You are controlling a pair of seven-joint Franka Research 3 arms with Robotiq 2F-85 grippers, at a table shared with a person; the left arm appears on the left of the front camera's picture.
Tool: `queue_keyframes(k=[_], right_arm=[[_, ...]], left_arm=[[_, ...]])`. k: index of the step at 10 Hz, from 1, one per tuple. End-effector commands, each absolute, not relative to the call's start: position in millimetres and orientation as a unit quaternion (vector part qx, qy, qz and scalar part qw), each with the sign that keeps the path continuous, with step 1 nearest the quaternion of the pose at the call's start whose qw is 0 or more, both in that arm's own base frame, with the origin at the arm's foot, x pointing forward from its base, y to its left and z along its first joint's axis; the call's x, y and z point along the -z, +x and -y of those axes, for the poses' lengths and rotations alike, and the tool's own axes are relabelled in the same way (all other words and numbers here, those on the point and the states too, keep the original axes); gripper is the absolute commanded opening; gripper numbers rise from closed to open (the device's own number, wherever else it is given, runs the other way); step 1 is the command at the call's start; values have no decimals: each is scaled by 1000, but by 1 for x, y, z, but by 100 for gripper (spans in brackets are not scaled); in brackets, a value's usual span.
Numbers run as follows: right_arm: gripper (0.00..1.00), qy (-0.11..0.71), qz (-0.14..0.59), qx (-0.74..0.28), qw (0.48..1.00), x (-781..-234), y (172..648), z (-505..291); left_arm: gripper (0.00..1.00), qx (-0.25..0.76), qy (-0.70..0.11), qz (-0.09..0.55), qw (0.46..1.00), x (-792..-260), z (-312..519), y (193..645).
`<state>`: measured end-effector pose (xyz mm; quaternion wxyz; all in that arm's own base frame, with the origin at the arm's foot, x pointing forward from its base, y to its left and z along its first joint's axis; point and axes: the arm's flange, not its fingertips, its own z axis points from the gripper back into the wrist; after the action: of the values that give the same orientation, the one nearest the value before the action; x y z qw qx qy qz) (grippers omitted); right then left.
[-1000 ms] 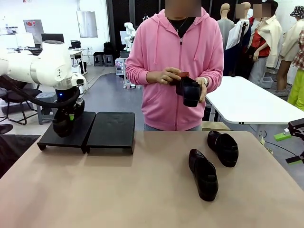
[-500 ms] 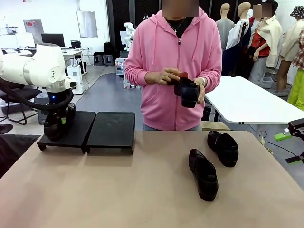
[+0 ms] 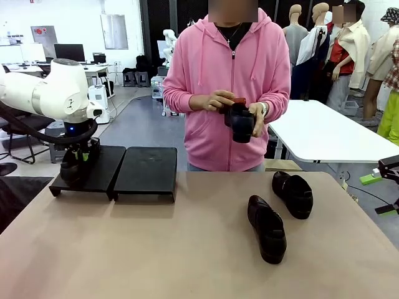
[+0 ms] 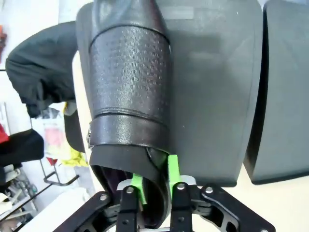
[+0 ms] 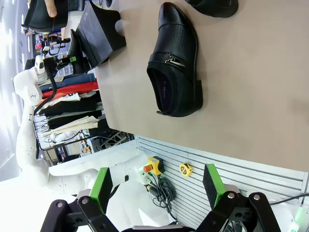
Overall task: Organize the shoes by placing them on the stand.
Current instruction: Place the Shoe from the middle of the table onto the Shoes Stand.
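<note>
One black shoe [image 4: 129,82] [image 3: 73,169] lies on the left half of the stand [image 3: 93,177], and it also shows under my left arm. My left gripper [image 4: 154,178] straddles its heel rim, one green pad inside and one outside; whether they still press the leather is unclear. Two more shoes lie on the table at right: the nearer shoe [image 3: 267,228] and the farther shoe [image 3: 293,194]. The person holds another shoe [image 3: 240,122] in both hands at chest height. My right gripper [image 5: 157,188] hangs open off the table's right edge, facing a shoe [image 5: 176,67].
The stand's right half [image 3: 146,171] is bare. The person stands at the far edge of the table [image 3: 156,249], behind the middle. A white table [image 3: 324,134] stands behind at right.
My left arm has carried the shoe left and down onto the stand's left half. The person has turned the held shoe in their hands. The right arm has not moved.
</note>
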<state>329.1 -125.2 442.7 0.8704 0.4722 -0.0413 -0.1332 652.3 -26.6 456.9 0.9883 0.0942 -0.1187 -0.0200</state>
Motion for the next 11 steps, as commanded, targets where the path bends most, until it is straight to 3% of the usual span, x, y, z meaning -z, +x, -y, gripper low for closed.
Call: queue_keyframes(k=[1,3,5,9,11], right_arm=[[100,483,44,142,863,-449,331,124],[100,483,44,142,863,-449,331,124],[100,483,44,142,863,-449,331,124],[100,483,44,142,863,-449,331,124],[100,483,44,142,863,-449,331,124]], left_arm=[[100,-1,121,139,983,-455,25,639],[100,-3,120,151,981,-461,26,627],[100,15,107,171,979,-489,34,587],[100,127,-123,46,983,-537,64,435],[100,158,-236,35,958,-526,56,368]])
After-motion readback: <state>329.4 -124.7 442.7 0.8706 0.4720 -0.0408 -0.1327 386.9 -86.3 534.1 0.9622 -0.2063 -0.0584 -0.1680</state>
